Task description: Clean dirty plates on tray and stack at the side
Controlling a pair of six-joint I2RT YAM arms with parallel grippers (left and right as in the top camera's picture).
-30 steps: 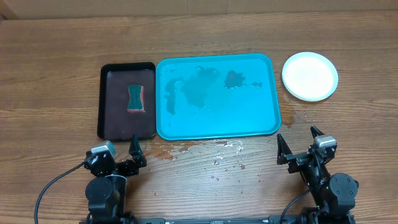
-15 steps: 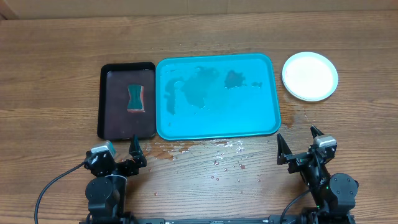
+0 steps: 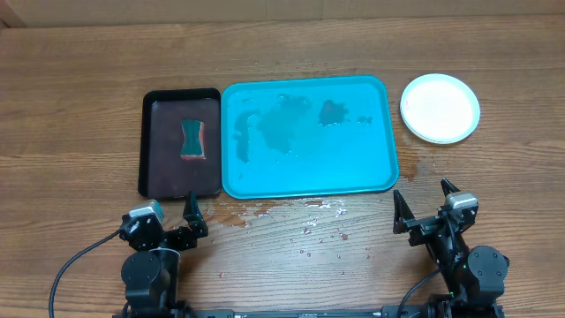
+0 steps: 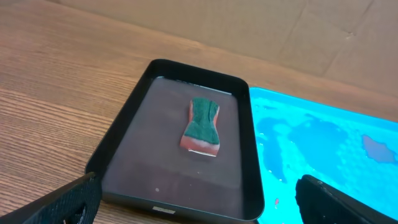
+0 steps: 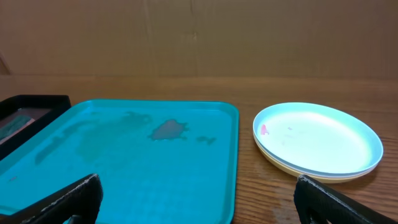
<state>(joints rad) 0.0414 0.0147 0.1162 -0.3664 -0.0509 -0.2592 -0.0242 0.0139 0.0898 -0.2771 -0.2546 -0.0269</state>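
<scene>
The turquoise tray [image 3: 306, 137] lies mid-table, wet with dark puddles, with no plates on it; it also shows in the right wrist view [image 5: 137, 162] and the left wrist view [image 4: 329, 149]. The plates [image 3: 440, 108] sit stacked on the table to the tray's right. In the right wrist view the stack [image 5: 317, 140] shows a mint top plate with a small red spot and a paler rim below. My left gripper [image 3: 175, 221] is open and empty near the front edge. My right gripper [image 3: 426, 208] is open and empty, in front of the stack.
A black tray [image 3: 181, 141] with a green and red sponge [image 3: 193, 140] lies left of the turquoise tray; the left wrist view shows it too [image 4: 180, 149]. Water drops and red specks [image 3: 309, 228] dot the wood in front of the tray. A cardboard wall stands behind.
</scene>
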